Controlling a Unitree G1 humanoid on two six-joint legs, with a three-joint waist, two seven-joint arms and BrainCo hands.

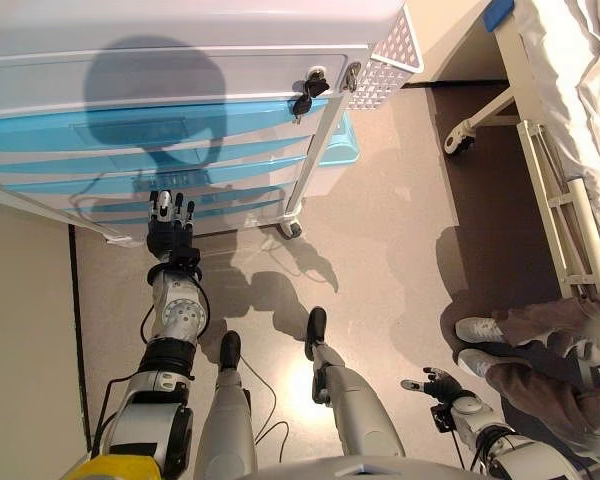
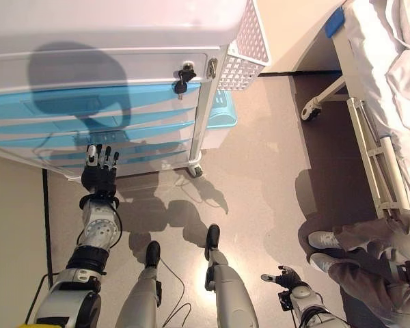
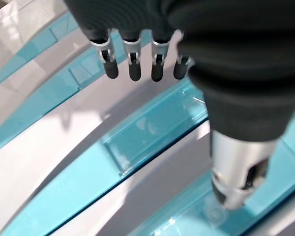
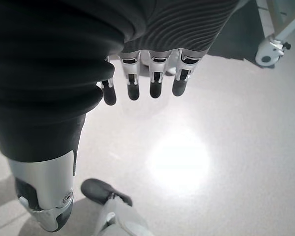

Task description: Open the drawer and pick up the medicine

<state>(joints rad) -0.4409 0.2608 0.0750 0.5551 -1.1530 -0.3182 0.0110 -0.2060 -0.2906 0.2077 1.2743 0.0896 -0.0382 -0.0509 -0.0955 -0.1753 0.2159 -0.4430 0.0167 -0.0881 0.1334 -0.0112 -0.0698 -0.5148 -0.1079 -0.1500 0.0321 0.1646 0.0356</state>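
The left hand (image 1: 170, 232), fingers straight and empty, hovers before the blue drawer (image 1: 140, 160), whose stiff recessed handle (image 3: 152, 132) probably suits hooking.

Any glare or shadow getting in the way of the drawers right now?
Left eye view: a dark shadow covers the cart's upper blue drawer fronts, above the open left hand. Left wrist view: pale reflected bands streak the drawer fronts. Right wrist view: a bright glare spot on the floor below the open right hand.
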